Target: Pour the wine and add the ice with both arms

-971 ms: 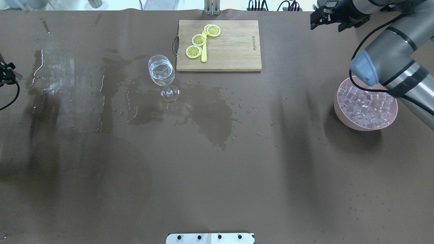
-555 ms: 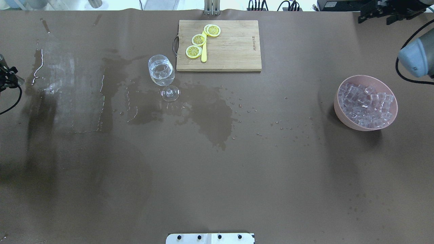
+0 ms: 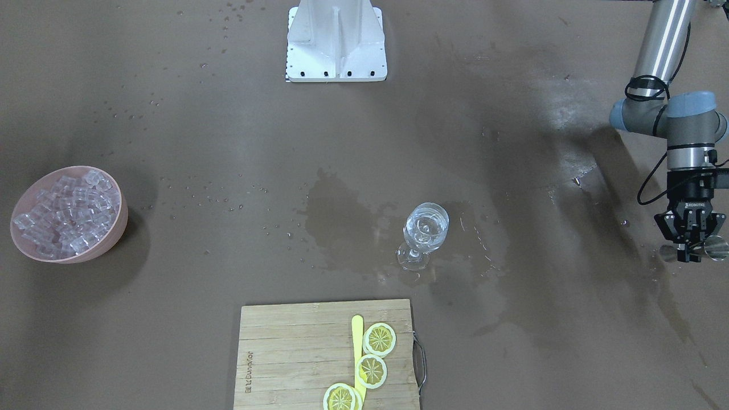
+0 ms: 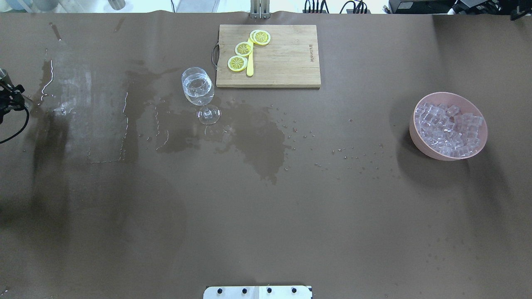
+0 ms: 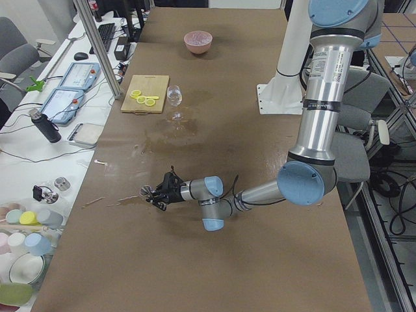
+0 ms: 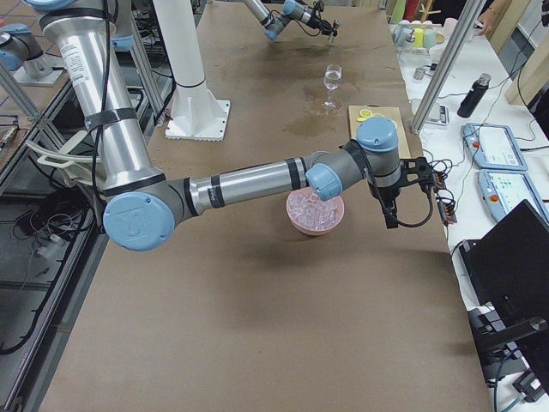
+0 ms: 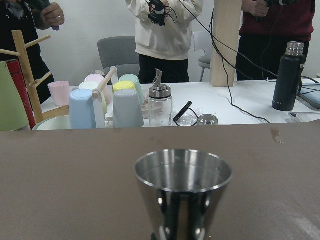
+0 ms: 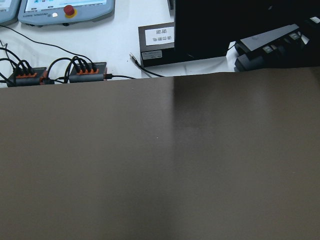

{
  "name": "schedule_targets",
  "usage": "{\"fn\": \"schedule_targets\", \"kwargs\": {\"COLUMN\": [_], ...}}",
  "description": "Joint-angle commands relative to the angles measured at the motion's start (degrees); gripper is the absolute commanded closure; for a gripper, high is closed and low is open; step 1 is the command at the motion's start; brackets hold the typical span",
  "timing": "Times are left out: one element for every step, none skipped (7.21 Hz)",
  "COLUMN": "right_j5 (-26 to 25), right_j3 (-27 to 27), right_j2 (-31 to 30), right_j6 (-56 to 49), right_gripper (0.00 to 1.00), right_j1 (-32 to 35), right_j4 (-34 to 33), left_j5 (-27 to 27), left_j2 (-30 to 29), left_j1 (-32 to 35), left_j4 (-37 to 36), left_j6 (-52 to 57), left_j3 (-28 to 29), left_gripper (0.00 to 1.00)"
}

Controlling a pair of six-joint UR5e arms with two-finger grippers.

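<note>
A clear stemmed glass (image 4: 198,89) (image 3: 426,228) stands left of the table's middle with clear wine in its bowl. Ice cubes (image 4: 449,128) (image 3: 62,210) fill a pink bowl (image 4: 412,124) at the table's right. My left gripper (image 3: 690,255) (image 5: 156,193) hangs at the table's left edge, shut on a steel jigger (image 3: 715,247) (image 7: 182,192) held upright. The right gripper (image 6: 390,215) hangs past the bowl near the table's far edge; it is open. The right wrist view shows bare table and the desk with equipment beyond it.
A wooden cutting board (image 4: 286,58) with lemon slices (image 4: 243,49) and a yellow knife lies behind the glass. Wet patches (image 4: 257,137) spread around the glass and leftward. The white base plate (image 4: 257,292) sits at the near edge. Mugs and people are beyond the table's far edge, toward the left.
The right arm has swung away from over the pink bowl, rightward and out of the overhead view, leaving the bowl uncovered. The left gripper has barely moved.
</note>
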State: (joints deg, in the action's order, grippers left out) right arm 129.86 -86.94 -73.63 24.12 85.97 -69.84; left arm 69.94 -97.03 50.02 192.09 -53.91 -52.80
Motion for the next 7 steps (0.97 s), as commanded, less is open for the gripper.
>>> {"fn": "schedule_targets", "kwargs": {"right_j5": [3.28,3.99,5.13,5.49,5.58,5.93,9.42], "right_j3": [0.81,0.90,0.90,0.90,0.90,1.68,6.04], "right_j2": [-3.08,-4.92,-6.25,-7.48,-9.41,-10.56,-10.39], "right_j6": [-3.38,-3.47,-3.90,-3.99,-4.17,-4.08,-3.82], "right_gripper": [0.00,0.00,0.00,0.00,0.00,0.00,0.00], "right_j1": [4.10,5.60,6.31,6.32,6.32,6.32,6.32], "right_j4": [-0.12,-0.03,0.14,0.23,0.41,0.32,0.49], "left_j5": [-1.12,-1.21,-1.21,-1.12,-1.12,-1.12,-1.12], "left_j2": [0.09,0.09,0.09,0.09,0.09,0.09,0.09], "left_j1": [-1.06,-1.23,-1.41,-1.41,-1.41,-1.41,-1.41], "left_j4": [0.03,0.03,0.21,0.21,0.21,0.21,0.21], "left_j6": [-0.49,-0.76,-1.02,-1.02,-1.02,-1.02,-1.02], "left_j3": [0.33,0.33,0.33,0.25,0.24,0.33,0.25], "left_gripper": [0.79,0.79,0.78,0.76,0.70,0.69,0.64]}}
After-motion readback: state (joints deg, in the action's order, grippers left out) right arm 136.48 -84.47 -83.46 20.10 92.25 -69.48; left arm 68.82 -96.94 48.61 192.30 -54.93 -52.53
